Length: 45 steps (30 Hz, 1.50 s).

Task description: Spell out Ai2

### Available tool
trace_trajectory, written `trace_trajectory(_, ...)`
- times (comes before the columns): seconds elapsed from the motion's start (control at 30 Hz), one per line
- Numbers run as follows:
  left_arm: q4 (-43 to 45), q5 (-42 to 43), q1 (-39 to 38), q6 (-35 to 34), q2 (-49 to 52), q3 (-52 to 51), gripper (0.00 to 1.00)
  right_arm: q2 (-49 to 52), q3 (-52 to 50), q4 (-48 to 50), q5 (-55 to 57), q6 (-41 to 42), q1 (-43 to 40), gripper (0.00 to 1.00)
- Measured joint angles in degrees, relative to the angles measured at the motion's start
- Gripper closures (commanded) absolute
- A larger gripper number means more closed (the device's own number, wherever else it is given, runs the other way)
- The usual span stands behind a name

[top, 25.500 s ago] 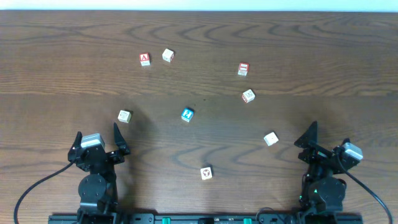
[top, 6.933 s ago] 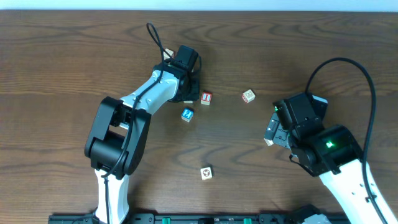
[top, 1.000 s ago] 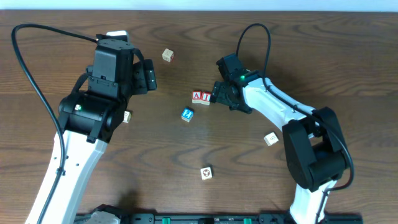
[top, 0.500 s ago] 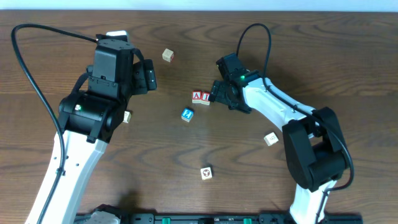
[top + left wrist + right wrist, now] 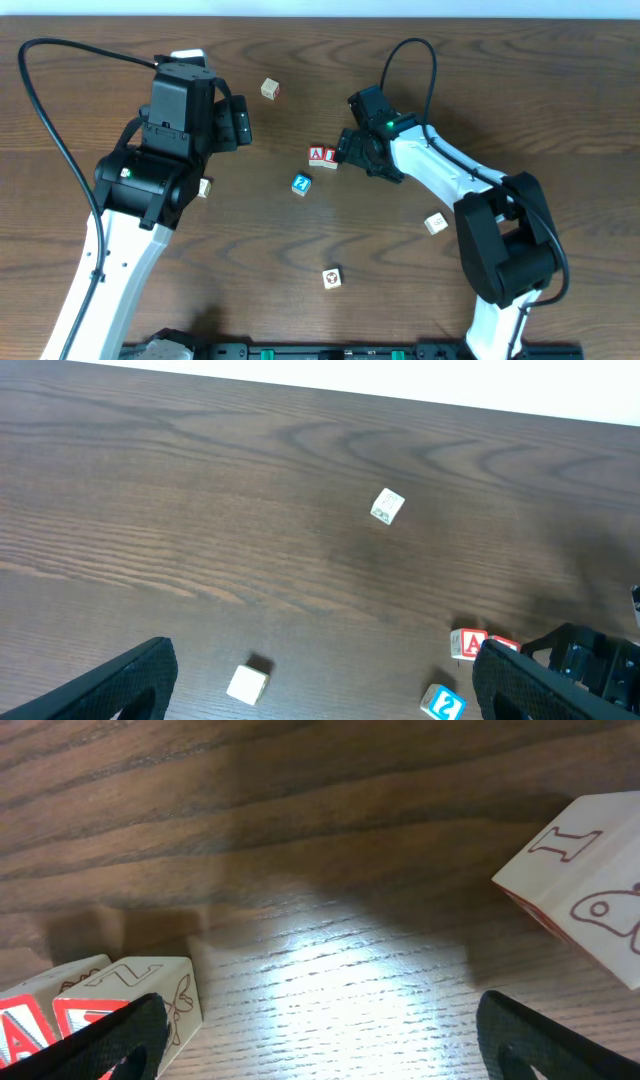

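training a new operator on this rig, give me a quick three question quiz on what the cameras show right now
1. True or false: the A cube and the I cube sit side by side.
2. In the overhead view, where is the blue 2 cube? a) apart from the pair, below the A cube; b) stacked on the I cube; c) between the fingers of the left gripper.
3. Fill in: the right gripper is ___, with nothing between its fingers.
Key: 1 true; 2 a; 3 open.
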Motion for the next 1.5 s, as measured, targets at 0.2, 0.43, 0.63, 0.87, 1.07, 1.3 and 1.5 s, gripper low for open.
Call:
trace_trajectory(0.2,0.00,0.00,0.00,0.00,0.00,0.00,0.04,0.00,0.00,0.42,-0.02,0.20,0.00,0.01)
trace_trajectory(0.43,0.00,0.00,0.00,0.00,0.00,0.00,0.04,0.00,0.00,1.09,-0.81,0.42,0.00,0.01)
trace_trajectory(0.63,0.00,0.00,0.00,0.00,0.00,0.00,0.04,0.00,0.00,1.40,-1.29,0.42,0.00,0.01)
trace_trajectory(0.87,0.00,-0.07,0.00,0.00,0.00,0.00,0.04,0.00,0.02,0.44,4.11,0.42,-0.17,0.01)
trace_trajectory(1.07,-2.49,0.09,0.00,0.87,-0.02,0.00,0.05,-2.97,1.73,-7.74,11.96,0.31,-3.72,0.01)
trace_trajectory(1.3,-10.86,3.74,0.11,5.53,-1.38,-0.35,0.05,-23.52,2.08,-13.62,16.00,-2.21,-8.70,0.01)
trace_trajectory(1.5,-11.34,9.27,0.09,13.90,-2.01,-5.73,0.05,-32.48,2.67,-25.05,16.50,-4.61,-8.96,0.01)
